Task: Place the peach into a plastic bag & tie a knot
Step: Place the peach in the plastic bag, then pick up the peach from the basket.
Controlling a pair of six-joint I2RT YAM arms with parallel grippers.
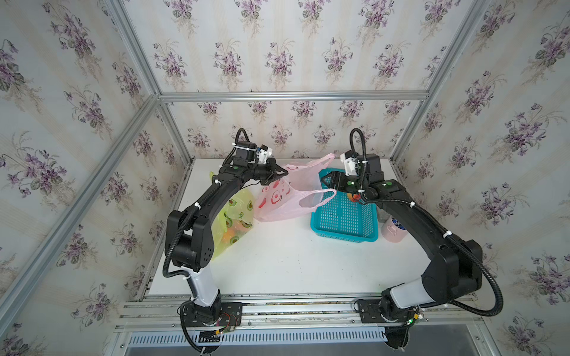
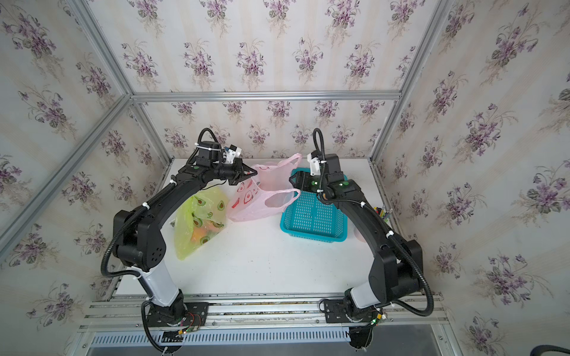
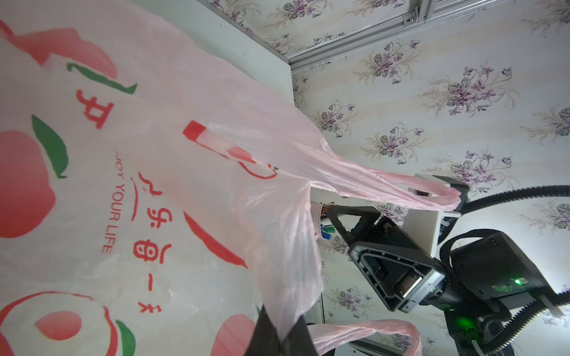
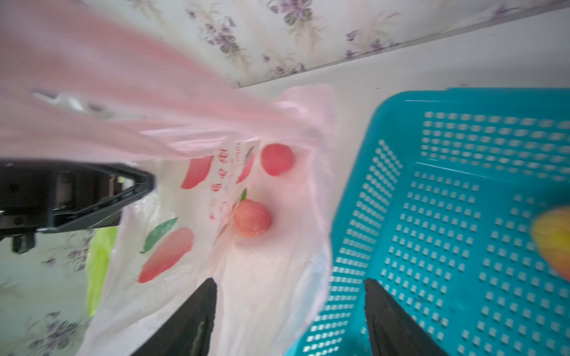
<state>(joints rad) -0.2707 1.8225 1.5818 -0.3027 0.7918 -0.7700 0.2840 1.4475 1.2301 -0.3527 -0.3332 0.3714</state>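
Note:
A pink plastic bag [image 1: 277, 197] [image 2: 253, 200] printed with peaches stands at the middle back of the table, its mouth held up. My left gripper [image 1: 283, 174] [image 3: 282, 339] is shut on the bag's rim, and the film rises from between its fingers. In the right wrist view a round pink-orange peach [image 4: 252, 218] lies down inside the bag [image 4: 277, 292]. My right gripper [image 1: 324, 182] [image 4: 290, 282] is open and holds nothing. It hangs at the bag's mouth, over the far left corner of the teal basket [image 1: 344, 238].
The teal basket [image 2: 311, 237] [image 4: 385, 101] sits right of the bag, with a yellow-red fruit [image 4: 552, 240] in it under my right arm. A yellow-green avocado-print bag [image 1: 236, 222] holding fruit lies left. A pink cup [image 1: 393, 231] stands beside the basket.

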